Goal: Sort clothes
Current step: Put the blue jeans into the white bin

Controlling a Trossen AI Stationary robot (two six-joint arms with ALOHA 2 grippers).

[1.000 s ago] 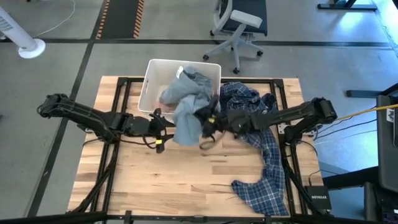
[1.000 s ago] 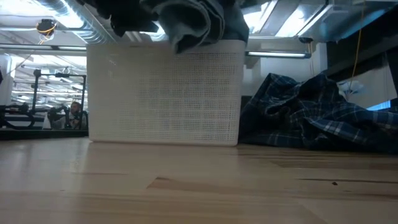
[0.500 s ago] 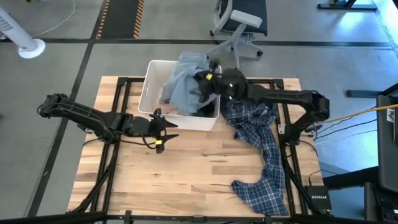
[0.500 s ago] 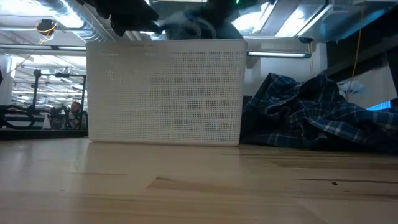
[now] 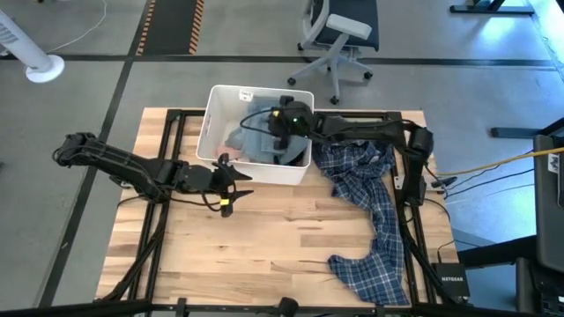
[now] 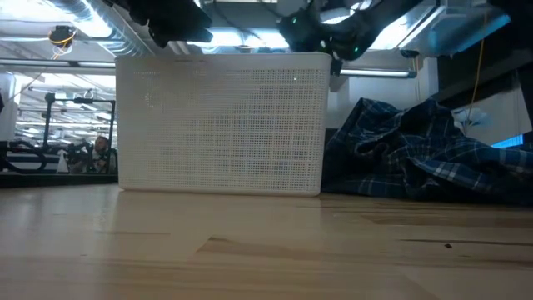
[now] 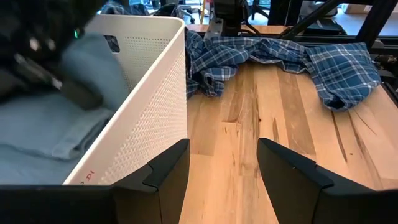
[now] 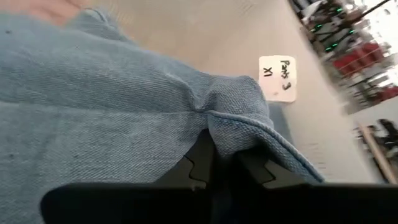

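Observation:
A white bin stands at the table's far middle. The grey-blue top lies inside it, with my right gripper above it, shut on its cloth. A pink piece shows beside the top in the bin. The large blue-white plaid shirt lies spread on the table's right side, its far end against the bin's right wall. My left gripper hovers open just in front of the bin's near wall, with nothing between its fingers. My right gripper pinches a bunched fold of the grey-blue top with a hemmed edge between its two fingers. It comes in from the table's right, slanting down into the bin. The rest of the top spreads out ahead of the fingers inside the bin.
The bin's far inner wall carries a white label. Bare wooden table lies in front of the bin and left of the plaid shirt. An office chair stands on the floor beyond the table.
My right gripper has carried the grey-blue top from in front of the bin's near wall up over the rim, toward the far edge and left, then down into the bin, rolling as it went. The top, which hung over the near wall, now lies inside.

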